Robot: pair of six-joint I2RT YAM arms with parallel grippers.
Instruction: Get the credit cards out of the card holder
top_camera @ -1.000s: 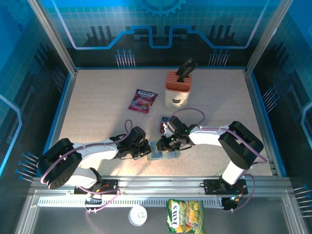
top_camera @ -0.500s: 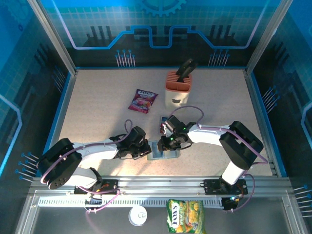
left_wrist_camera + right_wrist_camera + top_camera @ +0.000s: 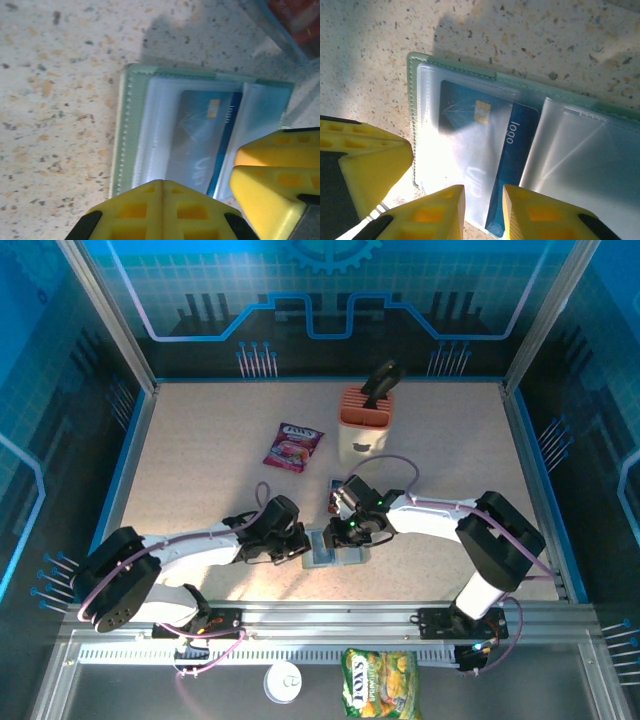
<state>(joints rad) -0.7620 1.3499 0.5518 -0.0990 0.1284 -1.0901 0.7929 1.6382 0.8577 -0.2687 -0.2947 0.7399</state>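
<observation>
Our left gripper (image 3: 162, 192) closed at the unfolded grey-green card holder (image 3: 125, 125), right gripper (image 3: 484, 195) narrowly parted over its blue plastic card (image 3: 520, 135), grasp unclear.

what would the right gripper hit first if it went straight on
Most likely the blue credit card poking out of a clear sleeve in the card holder, directly ahead of the right gripper; depth is hard to judge.

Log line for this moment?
holder open | blue card partly out of sleeve | left end effector shut | right end effector slightly open over card
</observation>
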